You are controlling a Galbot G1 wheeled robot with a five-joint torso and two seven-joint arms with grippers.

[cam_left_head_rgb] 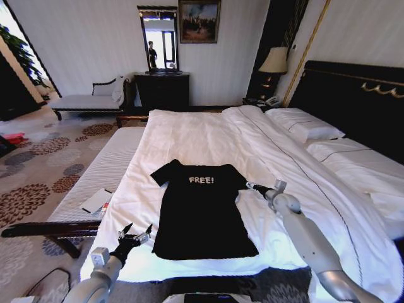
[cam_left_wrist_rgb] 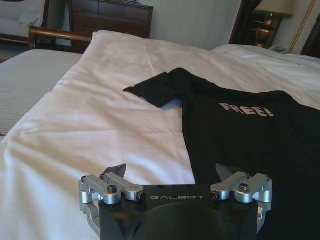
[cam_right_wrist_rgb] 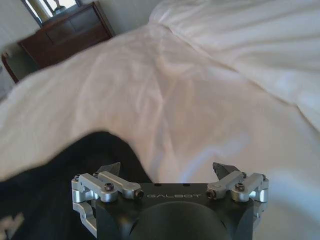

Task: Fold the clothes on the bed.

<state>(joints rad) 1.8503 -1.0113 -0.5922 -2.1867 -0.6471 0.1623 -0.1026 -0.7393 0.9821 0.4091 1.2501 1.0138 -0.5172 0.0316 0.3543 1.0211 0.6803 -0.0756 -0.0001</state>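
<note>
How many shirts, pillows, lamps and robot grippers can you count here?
Shirt: 1
Pillows: 2
Lamp: 1
Grippers, left gripper and right gripper, both open beside the shirt: 2
Total: 6

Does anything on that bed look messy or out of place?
Nothing much. The T-shirt lies flat, lettering up, on the duvet, slightly rumpled. Both open grippers, left at the hem corner, right at a sleeve, hold nothing.
</note>
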